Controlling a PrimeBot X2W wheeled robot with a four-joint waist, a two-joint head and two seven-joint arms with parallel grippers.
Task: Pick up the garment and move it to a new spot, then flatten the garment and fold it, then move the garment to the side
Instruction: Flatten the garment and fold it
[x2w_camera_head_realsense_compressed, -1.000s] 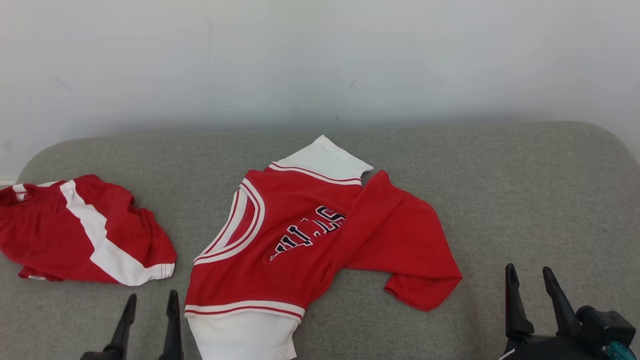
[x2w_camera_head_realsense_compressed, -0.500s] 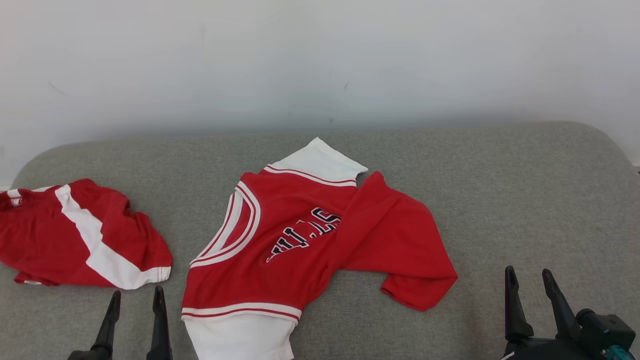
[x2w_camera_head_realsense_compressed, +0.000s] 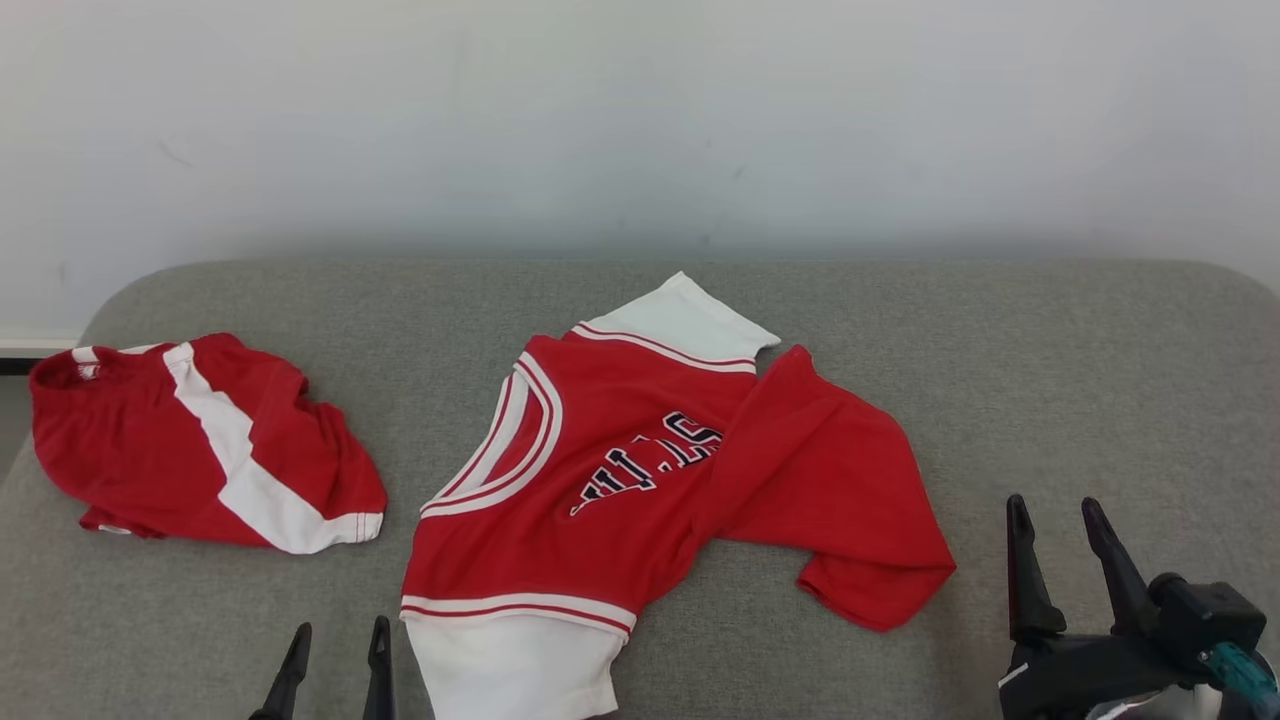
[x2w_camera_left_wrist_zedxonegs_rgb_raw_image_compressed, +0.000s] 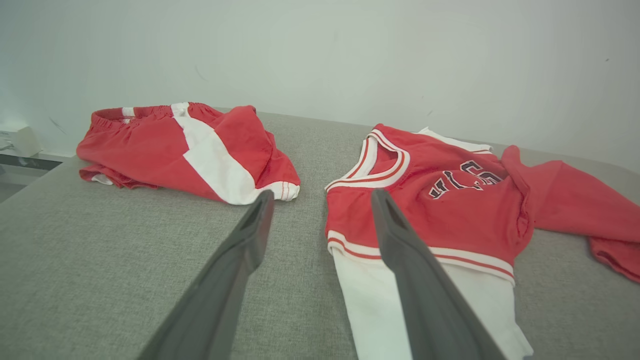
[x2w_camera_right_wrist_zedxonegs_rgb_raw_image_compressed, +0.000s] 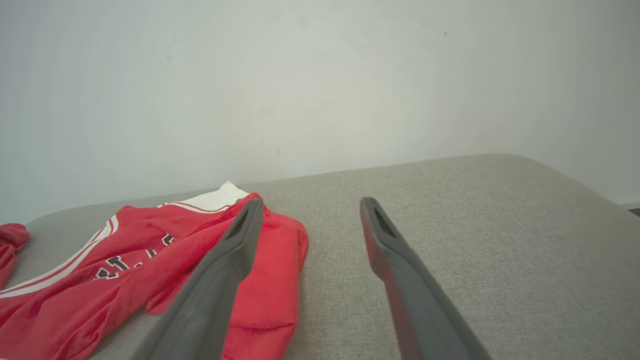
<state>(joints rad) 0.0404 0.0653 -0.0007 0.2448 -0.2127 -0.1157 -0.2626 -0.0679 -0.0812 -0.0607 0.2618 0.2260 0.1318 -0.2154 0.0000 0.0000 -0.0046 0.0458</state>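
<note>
Jersey lies rumpled mid-cushion — red, white trim, neck opening to the left, one white sleeve at the near edge, the other at the far side. Shorts lie apart on the left. Left gripper at the near edge, just left of the near sleeve — fingers spread wide, empty. Right gripper near right, beyond the jersey's red hem, likewise wide and empty.

Grey woven upholstered surface, rounded far corners, spans nearly the full width. Plain pale wall right behind it, few faint scuffs and specks. Lighting soft and even, dim shadow band where wall meets surface. Far left: strip of white skirting, dark gap under it. Left wrist view: small white box against the wall, left edge.
</note>
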